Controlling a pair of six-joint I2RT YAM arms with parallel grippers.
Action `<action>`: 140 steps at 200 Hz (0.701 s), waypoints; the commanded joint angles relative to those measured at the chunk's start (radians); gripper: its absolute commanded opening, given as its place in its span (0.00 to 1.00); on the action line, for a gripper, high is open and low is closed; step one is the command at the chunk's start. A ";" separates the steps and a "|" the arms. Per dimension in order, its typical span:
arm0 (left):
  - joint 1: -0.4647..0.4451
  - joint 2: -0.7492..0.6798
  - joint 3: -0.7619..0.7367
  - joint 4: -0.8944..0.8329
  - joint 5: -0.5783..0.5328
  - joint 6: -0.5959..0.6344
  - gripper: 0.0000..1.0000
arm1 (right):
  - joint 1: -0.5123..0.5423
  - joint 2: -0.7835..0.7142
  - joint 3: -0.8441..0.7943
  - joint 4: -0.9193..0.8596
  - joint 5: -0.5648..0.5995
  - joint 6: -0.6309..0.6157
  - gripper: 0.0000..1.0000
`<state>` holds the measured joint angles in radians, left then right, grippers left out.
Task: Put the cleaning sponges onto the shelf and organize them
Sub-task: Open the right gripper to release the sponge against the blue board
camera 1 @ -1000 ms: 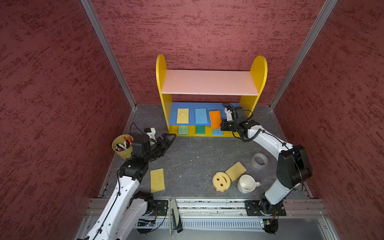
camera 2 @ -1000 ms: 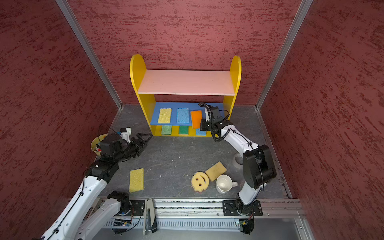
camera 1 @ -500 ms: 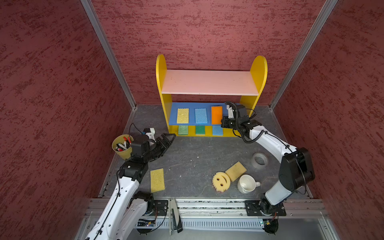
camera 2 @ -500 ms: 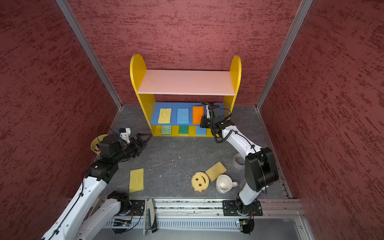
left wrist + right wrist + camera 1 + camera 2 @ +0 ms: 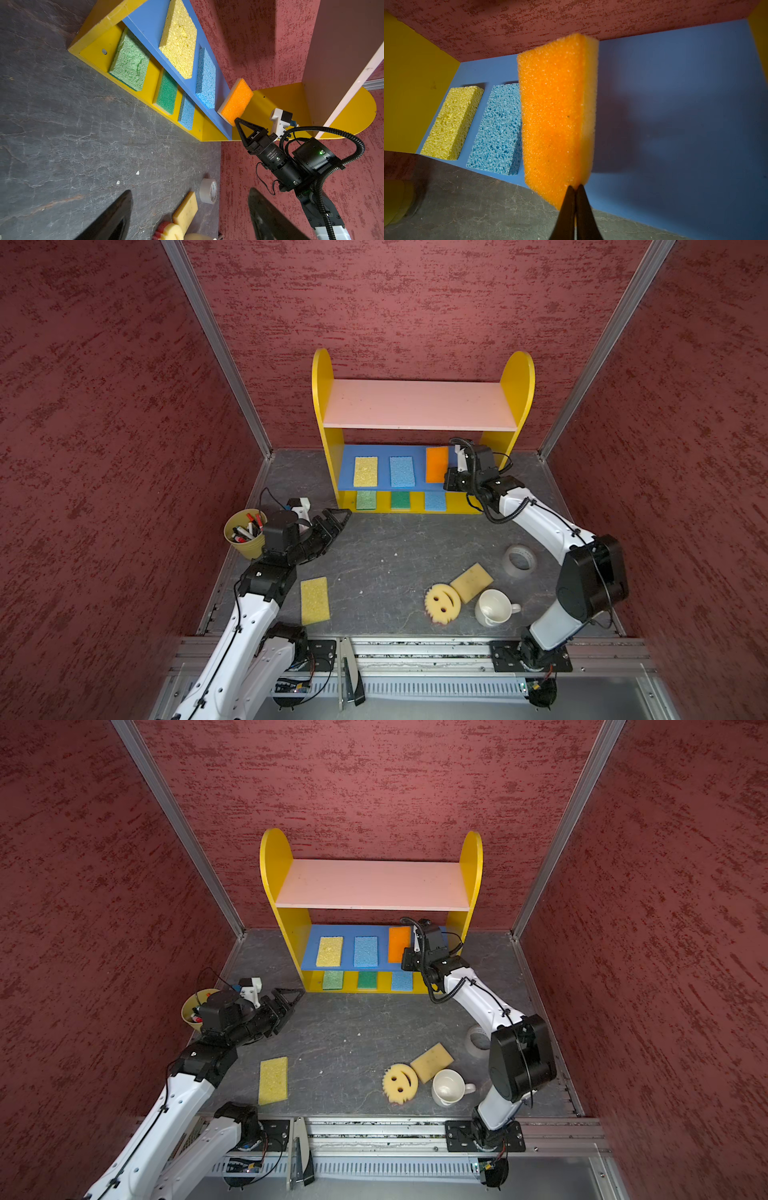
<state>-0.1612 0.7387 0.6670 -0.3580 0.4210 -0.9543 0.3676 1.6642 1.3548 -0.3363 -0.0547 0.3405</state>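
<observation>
Gripping the tilted porous orange sponge [image 5: 556, 116], right end effector [image 5: 575, 187] clenched — left end effector [image 5: 338, 517] wide apart.

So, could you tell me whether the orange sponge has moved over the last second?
Yes. The orange sponge has gone deeper into the shelf: it overhung the front edge of the blue board, and now it is wholly behind that edge.

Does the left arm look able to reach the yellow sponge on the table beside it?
Probably yes: the left end effector is open and empty, and the yellow sponge lies flat, nothing crowding it.
</observation>
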 commanded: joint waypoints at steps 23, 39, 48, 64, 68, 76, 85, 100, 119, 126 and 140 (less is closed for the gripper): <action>0.009 -0.001 -0.006 0.016 0.012 0.001 0.86 | -0.005 0.044 0.035 -0.030 0.059 -0.023 0.11; 0.009 -0.001 -0.007 0.016 0.012 0.001 0.86 | -0.005 0.052 0.039 -0.035 0.065 -0.027 0.12; 0.009 0.000 -0.006 0.016 0.012 0.001 0.87 | -0.005 0.054 0.040 -0.035 0.069 -0.029 0.12; 0.009 0.002 -0.007 0.017 0.012 0.002 0.87 | -0.005 0.056 0.040 -0.035 0.084 -0.029 0.12; 0.009 0.002 -0.008 0.019 0.012 0.002 0.87 | -0.005 0.056 0.040 -0.036 0.088 -0.032 0.12; 0.010 0.004 -0.008 0.018 0.012 0.002 0.87 | -0.005 0.057 0.041 -0.038 0.095 -0.035 0.12; 0.011 0.004 -0.009 0.019 0.012 0.001 0.87 | -0.005 0.056 0.043 -0.041 0.102 -0.038 0.12; 0.011 0.004 -0.008 0.019 0.012 0.001 0.87 | -0.005 0.058 0.044 -0.043 0.114 -0.042 0.12; 0.011 0.004 -0.010 0.020 0.012 0.002 0.87 | -0.004 0.058 0.050 -0.044 0.125 -0.046 0.13; 0.010 0.006 -0.010 0.022 0.012 0.002 0.87 | -0.005 0.057 0.052 -0.045 0.128 -0.049 0.14; 0.011 0.008 -0.009 0.026 0.013 0.001 0.87 | -0.005 0.056 0.058 -0.049 0.131 -0.053 0.17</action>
<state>-0.1570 0.7444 0.6670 -0.3580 0.4225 -0.9543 0.3676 1.7153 1.3682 -0.3668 0.0334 0.3046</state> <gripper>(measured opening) 0.866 0.151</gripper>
